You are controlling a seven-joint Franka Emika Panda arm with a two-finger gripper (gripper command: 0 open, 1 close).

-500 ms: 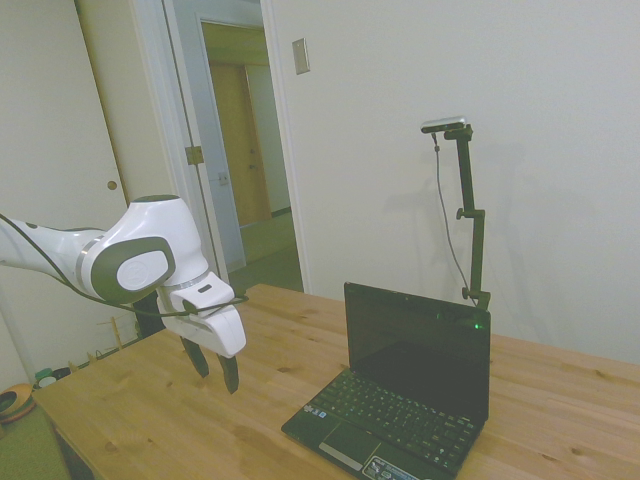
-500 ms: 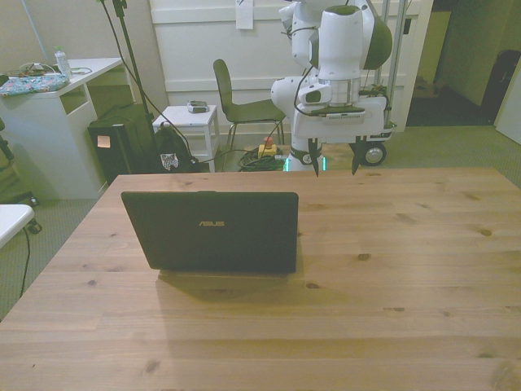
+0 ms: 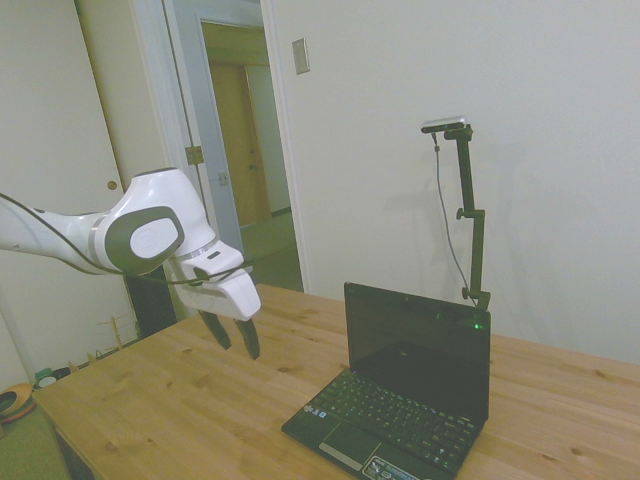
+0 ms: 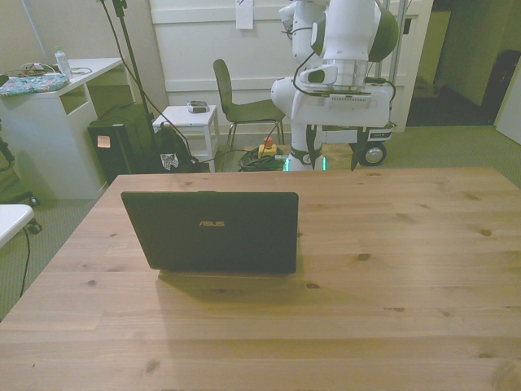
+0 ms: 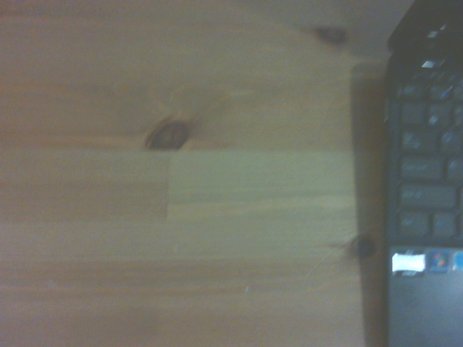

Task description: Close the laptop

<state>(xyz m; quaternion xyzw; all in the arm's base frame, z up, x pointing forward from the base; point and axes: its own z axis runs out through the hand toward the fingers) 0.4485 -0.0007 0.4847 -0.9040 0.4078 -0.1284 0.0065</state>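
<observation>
Hanging above the wooden table [image 3: 160, 400], the gripper [image 3: 236, 338] holds nothing, its fingers spread apart and well clear of the netbook [image 3: 400, 385]. That netbook stands open on the table, its lid upright.

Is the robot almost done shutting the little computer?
Not yet. Nothing is done: the laptop stands wide open, screen upright. The gripper hangs open above the table, beside the keyboard, touching nothing. Left to do: reach the lid and push it down flat.
</observation>
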